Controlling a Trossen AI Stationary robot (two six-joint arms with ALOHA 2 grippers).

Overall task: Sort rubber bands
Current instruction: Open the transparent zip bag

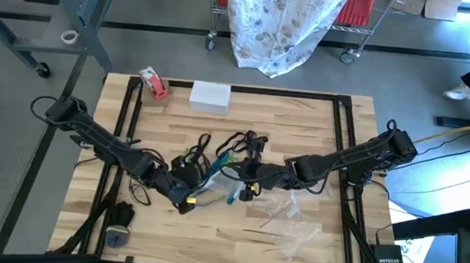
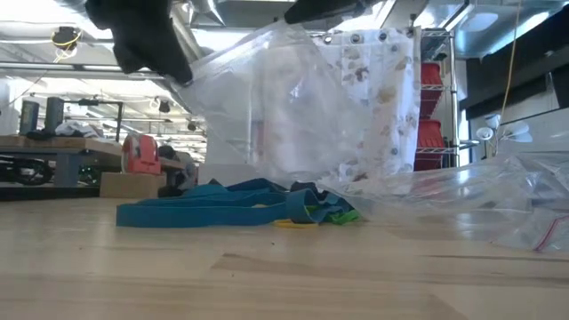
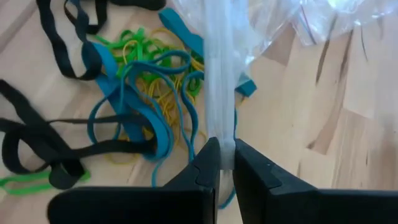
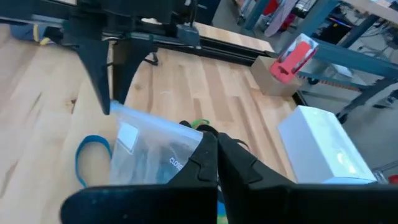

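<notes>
Rubber bands point(image 3: 134, 93): lying tangled and unsorted on the bench point(image 1: 302, 128).
Bag point(image 4: 149, 152): hanging between both grippers, looking empty.
Left gripper point(image 3: 227, 163): pinching one bag edge.
Right gripper point(image 4: 216, 163): clamping the other.
Progress: I am judging sorting barely begun.

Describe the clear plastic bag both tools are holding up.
The clear plastic zip bag is thin, glossy and crinkled, with a white label patch and printed closure strip. It hangs above the wooden table, over the tangled pile of black, blue, green and yellow rubber bands. The left tool pinches one edge; the right tool pinches the opposite edge.
</notes>
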